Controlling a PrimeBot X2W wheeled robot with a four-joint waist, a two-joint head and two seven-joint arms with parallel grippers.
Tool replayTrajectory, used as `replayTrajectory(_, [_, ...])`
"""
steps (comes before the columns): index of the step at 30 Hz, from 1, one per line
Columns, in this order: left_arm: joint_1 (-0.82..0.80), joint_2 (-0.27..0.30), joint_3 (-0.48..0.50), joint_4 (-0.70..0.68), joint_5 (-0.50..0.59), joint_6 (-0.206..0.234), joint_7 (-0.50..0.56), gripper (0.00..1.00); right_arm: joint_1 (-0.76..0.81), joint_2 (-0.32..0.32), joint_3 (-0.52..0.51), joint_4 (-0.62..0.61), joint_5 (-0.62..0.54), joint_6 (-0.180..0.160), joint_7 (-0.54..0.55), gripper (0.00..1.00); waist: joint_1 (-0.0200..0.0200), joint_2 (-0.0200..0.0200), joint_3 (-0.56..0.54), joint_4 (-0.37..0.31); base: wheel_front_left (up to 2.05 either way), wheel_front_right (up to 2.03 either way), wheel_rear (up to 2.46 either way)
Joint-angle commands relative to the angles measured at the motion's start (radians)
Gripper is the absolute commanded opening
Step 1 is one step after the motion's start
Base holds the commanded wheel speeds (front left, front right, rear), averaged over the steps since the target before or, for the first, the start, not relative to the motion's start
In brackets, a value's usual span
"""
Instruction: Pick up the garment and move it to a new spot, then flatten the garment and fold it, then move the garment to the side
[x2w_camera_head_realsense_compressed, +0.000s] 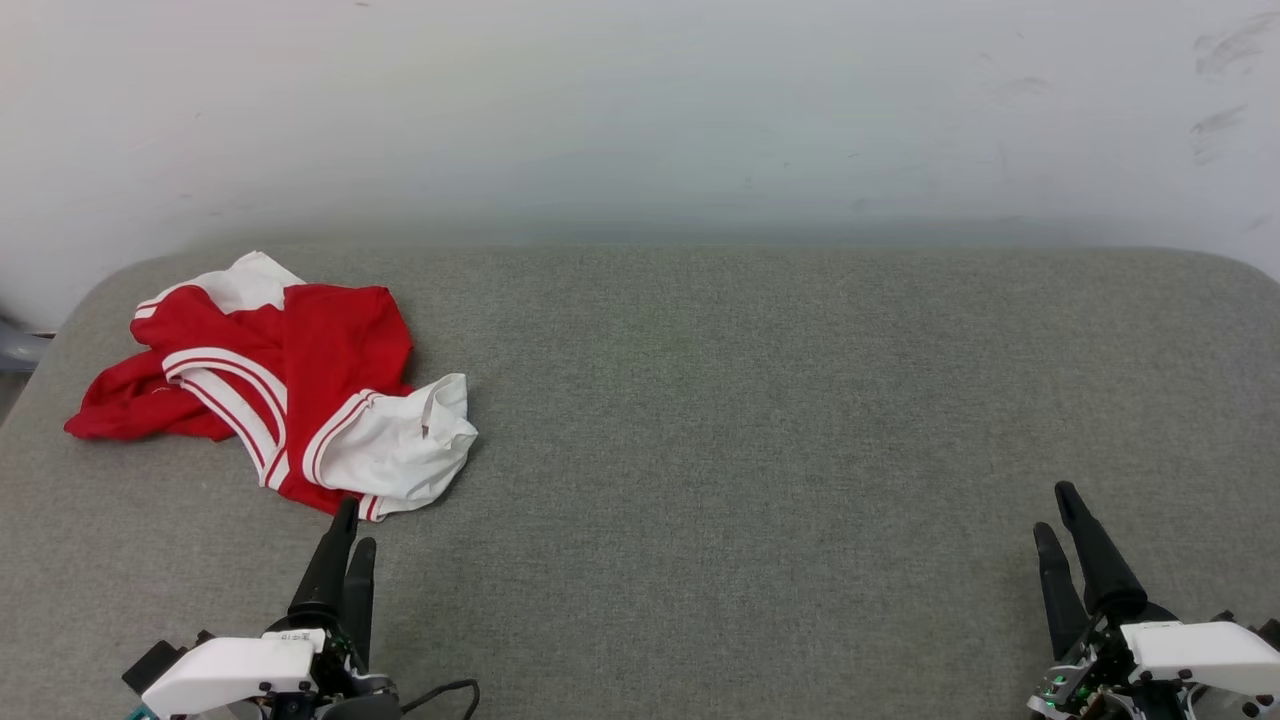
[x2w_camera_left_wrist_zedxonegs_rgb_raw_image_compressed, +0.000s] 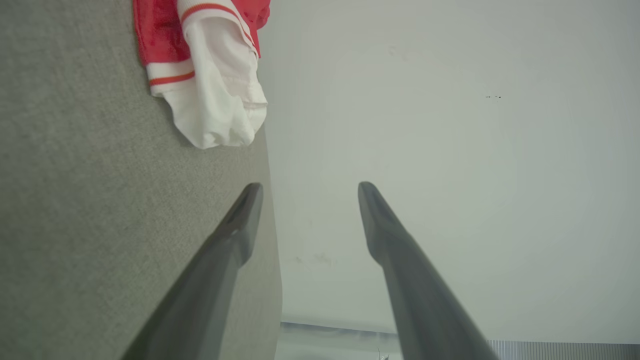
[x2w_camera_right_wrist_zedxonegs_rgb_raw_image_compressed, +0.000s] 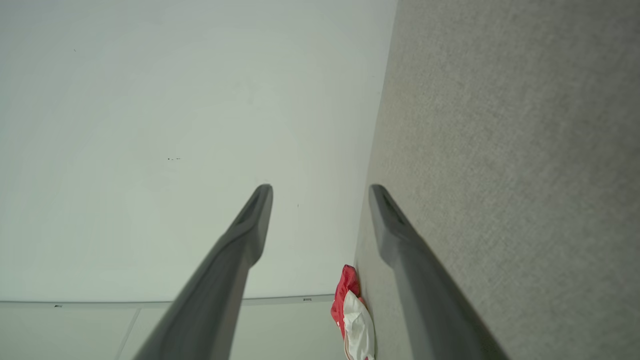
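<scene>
Nearest, the dark-fingered left end effector and right end effector are held apart, empty. The crumpled red-and-white jersey garment is seen far left on the grey fabric bench. Pickup is judged pending, so a left reach is called for.

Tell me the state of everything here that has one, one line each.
garment: crumpled heap on the grey padded surface, not held
left gripper: open, empty, close to the garment
right gripper: open, empty, far from the garment

The left gripper and right gripper sit low at either side, pointing forward, jaws spread, seemingly turned edgewise.
</scene>
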Motion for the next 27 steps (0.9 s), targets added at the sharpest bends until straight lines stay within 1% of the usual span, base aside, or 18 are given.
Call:
replayTrajectory(1, [-0.015,0.002,-0.001,-0.03,0.012,0.0,-0.014,1.0,-0.014,-0.001,0.005,-0.025,-0.019,0.0,-0.015,1.0,0.0,0.0,0.001,0.0,0.0,0.0,0.0])
replayTrajectory(6, [-0.015,0.002,0.014,-0.042,0.071,0.0,-0.038,1.0,-0.01,-0.001,0.005,-0.037,-0.096,0.0,-0.039,1.0,0.0,0.0,0.002,0.0,0.0,0.0,0.0])
replayTrajectory(12, [-0.021,0.002,0.035,-0.065,0.184,0.003,-0.065,1.0,-0.008,0.0,0.005,-0.072,-0.215,0.0,-0.067,1.0,0.0,0.0,0.004,0.0,0.0,0.0,0.0])
replayTrajectory(13, [-0.021,0.002,0.035,-0.065,0.184,0.003,-0.065,1.0,-0.008,0.0,0.005,-0.072,-0.215,0.0,-0.067,1.0,0.0,0.0,0.004,0.0,0.0,0.0,0.0])
replayTrajectory(14, [-0.024,0.002,0.038,-0.079,0.225,0.009,-0.074,1.0,-0.006,0.0,0.006,-0.088,-0.258,0.0,-0.075,1.0,0.0,0.0,0.004,0.0,0.0,0.0,0.0])
replayTrajectory(15, [-0.024,0.002,0.038,-0.079,0.225,0.009,-0.074,1.0,-0.006,0.0,0.006,-0.088,-0.258,0.0,-0.075,1.0,0.0,0.0,0.004,0.0,0.0,0.0,0.0])
replayTrajectory(20, [-0.025,0.002,0.031,-0.122,0.332,0.036,-0.095,1.0,-0.002,0.0,0.009,-0.122,-0.361,0.0,-0.096,1.0,0.0,0.0,0.006,0.001,0.0,0.0,0.0])
replayTrajectory(27, [-0.02,0.003,0.003,-0.174,0.497,0.087,-0.122,1.0,0.005,0.0,0.018,-0.171,-0.518,0.0,-0.124,1.0,0.0,0.0,0.009,0.002,0.0,0.0,0.0])
